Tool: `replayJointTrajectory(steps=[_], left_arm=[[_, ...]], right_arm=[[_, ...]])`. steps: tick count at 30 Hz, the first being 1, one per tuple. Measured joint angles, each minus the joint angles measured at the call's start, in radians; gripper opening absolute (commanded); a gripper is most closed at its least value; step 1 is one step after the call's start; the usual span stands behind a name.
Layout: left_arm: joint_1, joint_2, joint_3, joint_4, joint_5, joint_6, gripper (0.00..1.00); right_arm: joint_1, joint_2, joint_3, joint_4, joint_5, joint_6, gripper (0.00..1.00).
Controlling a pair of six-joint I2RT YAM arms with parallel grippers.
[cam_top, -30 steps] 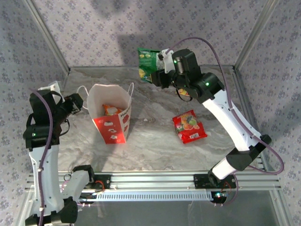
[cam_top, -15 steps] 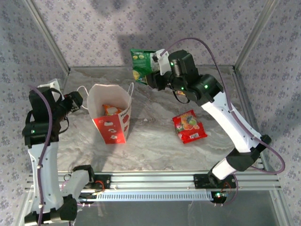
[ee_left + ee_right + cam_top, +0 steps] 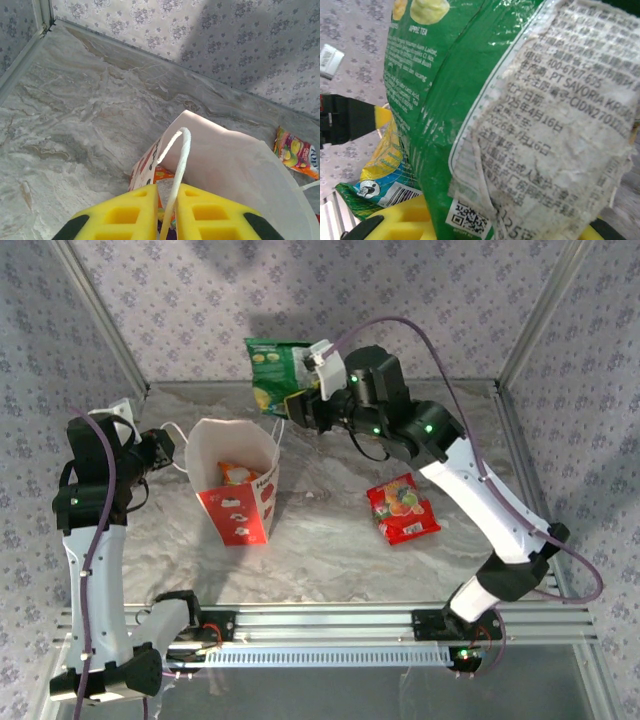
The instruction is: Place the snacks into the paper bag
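The cord handle [image 3: 181, 145] is pinched by the left hand [image 3: 167, 210], presumably steadying the paper bag [image 3: 215, 445]; the green packet [image 3: 270, 370] is pinched by the right hand [image 3: 302, 402].

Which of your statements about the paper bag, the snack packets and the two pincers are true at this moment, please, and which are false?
1. The right pincer holds the green packet up in the air. True.
2. The paper bag lies on its side. False: it stands upright with its mouth open.
3. The left pincer is closed on the bag's white cord handle. True.
4. The red fruit-print packet is inside the bag. False: it lies on the table, apart from the bag.
5. An orange packet sits inside the bag. True.
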Motion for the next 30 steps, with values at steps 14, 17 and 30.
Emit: replayJointTrajectory(steps=[14, 17, 30], left_arm=[[0.0, -0.012, -0.048, -0.001, -0.02, -0.001, 0.09], [0.0, -0.031, -0.062, -0.002, -0.031, 0.0, 0.09], [0.0, -0.055, -0.064, -0.027, -0.057, 0.001, 0.1]], right_arm=[[0.103, 0.237, 0.09, 0.011, -0.069, 0.032, 0.3], [0.113, 0.277, 0.126, -0.011, -0.082, 0.034, 0.3], [0.124, 0.401, 0.247, -0.084, -0.129, 0.034, 0.3]])
